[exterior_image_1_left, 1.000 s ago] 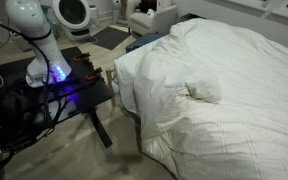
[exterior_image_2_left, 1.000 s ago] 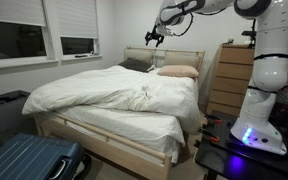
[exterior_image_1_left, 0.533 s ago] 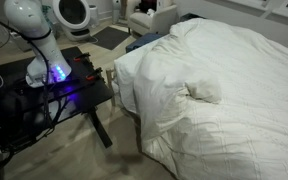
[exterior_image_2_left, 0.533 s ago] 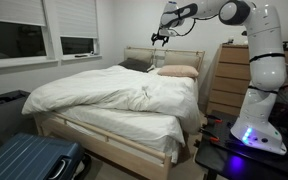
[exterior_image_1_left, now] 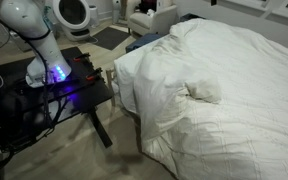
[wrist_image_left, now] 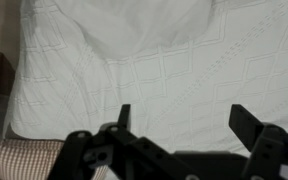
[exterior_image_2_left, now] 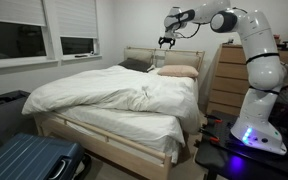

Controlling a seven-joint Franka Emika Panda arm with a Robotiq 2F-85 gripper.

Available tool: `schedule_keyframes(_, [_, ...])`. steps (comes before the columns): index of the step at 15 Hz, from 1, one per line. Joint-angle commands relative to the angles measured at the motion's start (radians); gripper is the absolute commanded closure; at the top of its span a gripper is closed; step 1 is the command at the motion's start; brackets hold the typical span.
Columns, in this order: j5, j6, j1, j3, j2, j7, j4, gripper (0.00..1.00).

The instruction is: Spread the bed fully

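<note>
The gripper (exterior_image_2_left: 170, 41), jaws apart and empty, hangs above the bed (exterior_image_2_left: 119, 125); its duvet (exterior_image_1_left: 234, 100) lies bunched, spreading seemingly not yet begun.

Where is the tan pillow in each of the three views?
In an exterior view: the tan pillow lies by the headboard, right of centre.
In an exterior view of the duvet corner: not in it.
Wrist view: bottom left corner.
Shared landmark: the white duvet.
</note>
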Motion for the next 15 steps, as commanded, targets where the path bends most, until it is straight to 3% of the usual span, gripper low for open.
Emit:
schedule_keyframes(1, [0.029, -0.072, -0.044, -0.006, 0.066, -0.023, 0.088, 0.0])
schedule_keyframes(15, [0.014, 0.077, -0.154, -0.004, 0.139, -0.013, -0.033, 0.0])
